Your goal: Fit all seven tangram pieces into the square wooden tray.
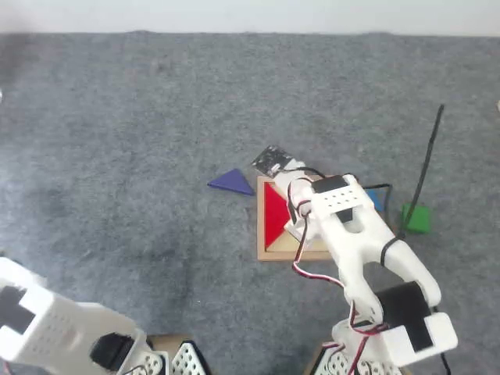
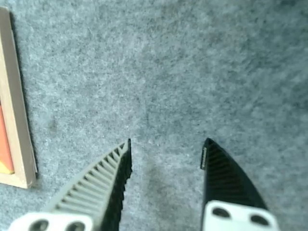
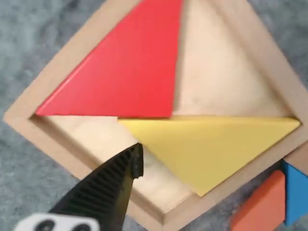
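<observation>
The square wooden tray [image 1: 261, 234] lies on the grey worktop [image 1: 117, 156], a little right of the middle and toward the near side. In the high view the right arm [image 1: 351, 234] is above it and covers much of its right part. A red triangle [image 1: 273, 215] is seen in the left part of the tray.

The right wrist view looks straight into the tray [image 3: 57, 70]. There the red triangle [image 3: 130, 72] and a yellow triangle [image 3: 211, 149] lie flat inside, touching along part of an edge, and the other floor is bare wood. Just outside the rim, an orange piece [image 3: 262, 207] touches a blue piece [image 3: 296, 192]. The right pincer [image 3: 136, 159] hangs above the bare wood beside the yellow triangle. It is fully open and holds nothing.

The high view gives the loose pieces around the tray. A dark blue triangle [image 1: 232, 182] lies just left of the tray's far left corner. A green square [image 1: 416, 218] lies to the right, apart from the tray, beside a thin black rod [image 1: 422, 172].

The left arm [image 1: 55, 332] is at the near left corner, well apart from the tray. In the left wrist view the left pincer [image 2: 166, 147] is part open and has nothing in it. It is above the bare grey surface, with one corner of another wooden frame at the side.
</observation>
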